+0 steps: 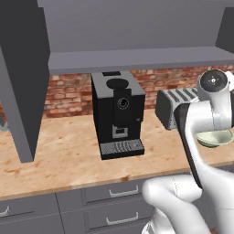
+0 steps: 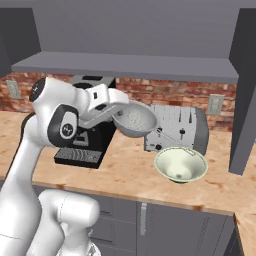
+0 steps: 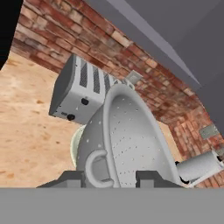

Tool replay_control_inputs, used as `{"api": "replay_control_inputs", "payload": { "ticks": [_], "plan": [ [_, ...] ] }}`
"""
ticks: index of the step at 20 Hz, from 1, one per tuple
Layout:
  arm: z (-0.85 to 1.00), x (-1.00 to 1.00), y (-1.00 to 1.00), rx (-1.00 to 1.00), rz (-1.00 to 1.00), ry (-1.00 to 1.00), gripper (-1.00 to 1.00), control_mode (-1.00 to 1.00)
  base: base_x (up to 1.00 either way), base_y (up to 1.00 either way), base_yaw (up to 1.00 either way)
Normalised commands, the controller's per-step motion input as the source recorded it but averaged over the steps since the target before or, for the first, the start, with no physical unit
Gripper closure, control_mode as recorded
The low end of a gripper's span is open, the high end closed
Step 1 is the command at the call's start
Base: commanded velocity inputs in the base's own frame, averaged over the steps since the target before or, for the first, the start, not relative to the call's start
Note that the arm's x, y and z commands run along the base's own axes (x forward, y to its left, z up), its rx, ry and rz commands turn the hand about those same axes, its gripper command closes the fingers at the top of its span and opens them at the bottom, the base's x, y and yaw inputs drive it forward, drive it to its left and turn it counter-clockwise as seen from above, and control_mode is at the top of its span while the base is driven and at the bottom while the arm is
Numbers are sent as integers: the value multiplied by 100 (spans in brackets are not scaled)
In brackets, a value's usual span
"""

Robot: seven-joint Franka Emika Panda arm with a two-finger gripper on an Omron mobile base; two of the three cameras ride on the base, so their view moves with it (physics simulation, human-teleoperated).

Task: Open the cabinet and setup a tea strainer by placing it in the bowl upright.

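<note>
Wooden bench (image 2: 125, 175), brick wall, cabinet (image 2: 130, 65) doors open | hand (image 2: 114, 111) clamps tea strainer (image 2: 136, 121) above bench, just left of bowl (image 2: 181, 165) | carry right, centre over bowl, lower level, release upright | toaster (image 2: 175, 127) behind.

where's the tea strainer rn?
Right base view: tea strainer held in the tool above the counter, in front of the toaster, up-left of the bowl.

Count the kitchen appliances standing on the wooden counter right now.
2. The black coffee machine stands against the brick wall at the counter's middle; the silver slotted toaster stands to its right, behind the pale greenish-white bowl. Others could be hidden behind the arm.
</note>
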Motion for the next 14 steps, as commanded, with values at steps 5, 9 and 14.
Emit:
{"api": "replay_control_inputs", "payload": {
  "ticks": [5, 9, 14],
  "plan": [
    [-55, 0, -18, 0, 5, -2, 100, -100, 0, 0, 0],
    [-36, 8, -26, 0, 1, -1, 100, -100, 0, 0, 0],
    [-41, 7, -39, 0, 0, 0, 100, -100, 0, 0, 0]
  ]
}}
